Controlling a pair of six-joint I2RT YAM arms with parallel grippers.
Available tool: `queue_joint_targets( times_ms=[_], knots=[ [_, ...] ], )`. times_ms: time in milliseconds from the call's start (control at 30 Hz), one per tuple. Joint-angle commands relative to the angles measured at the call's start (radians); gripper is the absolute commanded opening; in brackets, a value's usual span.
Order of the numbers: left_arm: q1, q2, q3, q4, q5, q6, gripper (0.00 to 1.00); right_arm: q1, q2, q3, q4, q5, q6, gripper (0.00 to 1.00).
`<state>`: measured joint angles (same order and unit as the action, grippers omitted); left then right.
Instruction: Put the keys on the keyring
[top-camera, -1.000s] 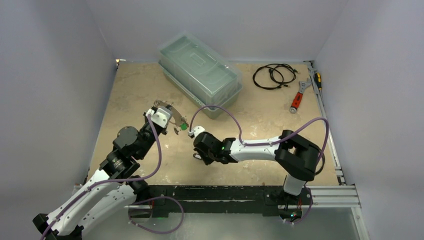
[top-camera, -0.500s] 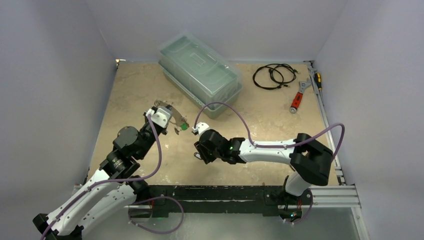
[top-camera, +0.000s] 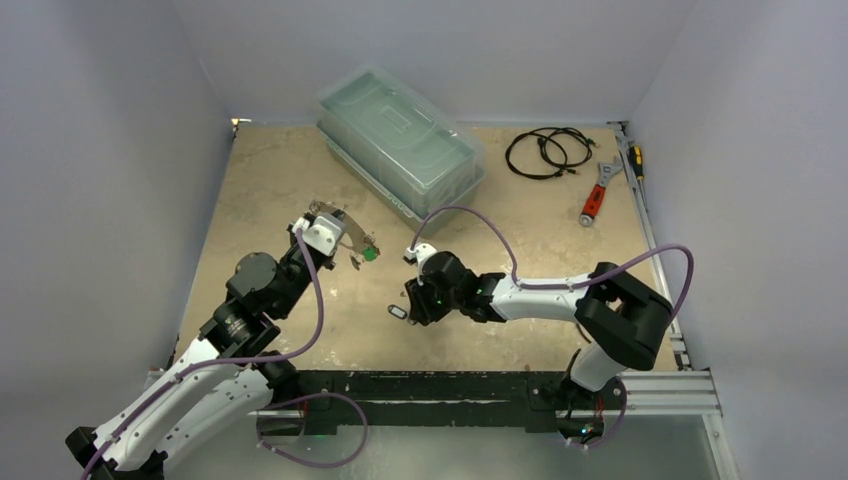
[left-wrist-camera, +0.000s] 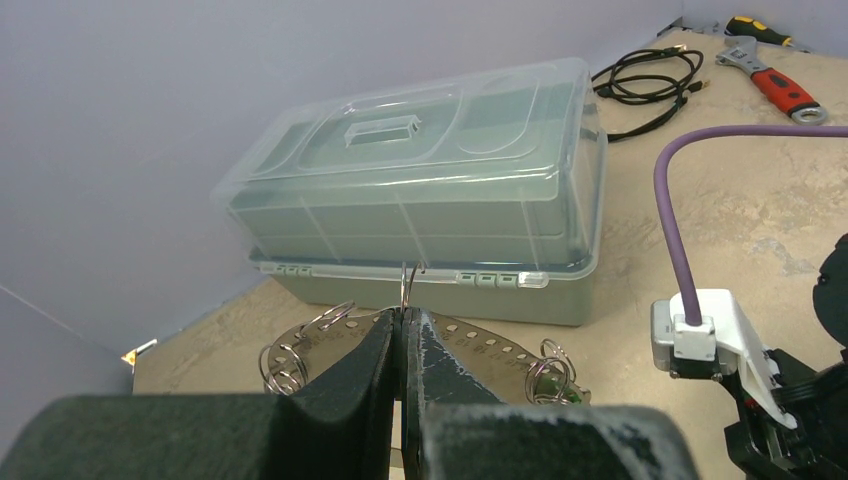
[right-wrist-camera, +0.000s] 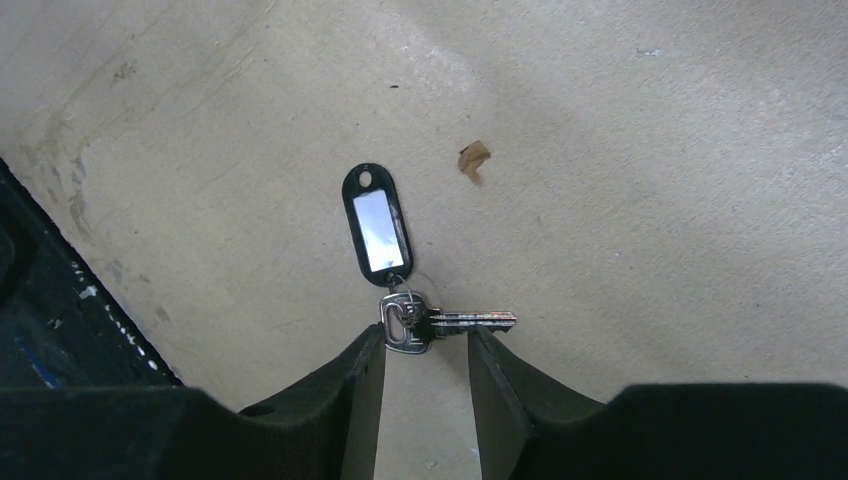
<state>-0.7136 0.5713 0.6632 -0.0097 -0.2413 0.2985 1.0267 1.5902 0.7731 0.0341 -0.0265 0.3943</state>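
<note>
The key tag is black with a pale, shiny window, and its key is silver. The keyring is silver and carries a green tag. The box is clear pale green, the wrench red-handled, the table mottled beige.

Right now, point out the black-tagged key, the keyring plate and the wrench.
black-tagged key (right-wrist-camera: 378, 228): right wrist view, its tag.
keyring plate (left-wrist-camera: 495, 350): left wrist view, holed rim.
wrench (top-camera: 592, 205): top external view, red handle.
</note>
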Motion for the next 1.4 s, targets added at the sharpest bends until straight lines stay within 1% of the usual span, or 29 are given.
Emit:
queue_joint_targets(
  times_ms=[0,333,500,667,767,867,1100,1367],
  knots=[
    [0.007,-0.004,0.014,0.05,0.008,0.001,0.0,-0.02,-0.004,-0.019,0.112,-0.107,0.013,0.39],
    [0.007,-0.006,0.013,0.05,0.006,0.002,0.0,-0.028,0.024,-0.026,0.141,-0.145,0.019,0.35],
    [0.007,-0.007,0.013,0.05,0.007,0.001,0.0,-0.03,0.031,-0.027,0.138,-0.138,0.021,0.36],
    [0.006,-0.008,0.013,0.05,0.005,0.001,0.0,-0.03,0.031,-0.035,0.137,-0.127,0.024,0.39],
    [0.007,-0.008,0.015,0.05,0.005,0.001,0.0,-0.03,0.036,-0.035,0.136,-0.129,0.023,0.38],
    [0.007,-0.01,0.015,0.05,0.005,0.001,0.0,-0.03,0.042,-0.035,0.14,-0.142,0.024,0.36],
    [0.007,-0.011,0.014,0.05,0.004,0.002,0.0,-0.03,0.056,-0.034,0.144,-0.156,0.016,0.25],
    [0.007,-0.011,0.013,0.05,0.004,0.001,0.0,-0.03,0.058,-0.029,0.133,-0.139,0.009,0.17]
  ],
)
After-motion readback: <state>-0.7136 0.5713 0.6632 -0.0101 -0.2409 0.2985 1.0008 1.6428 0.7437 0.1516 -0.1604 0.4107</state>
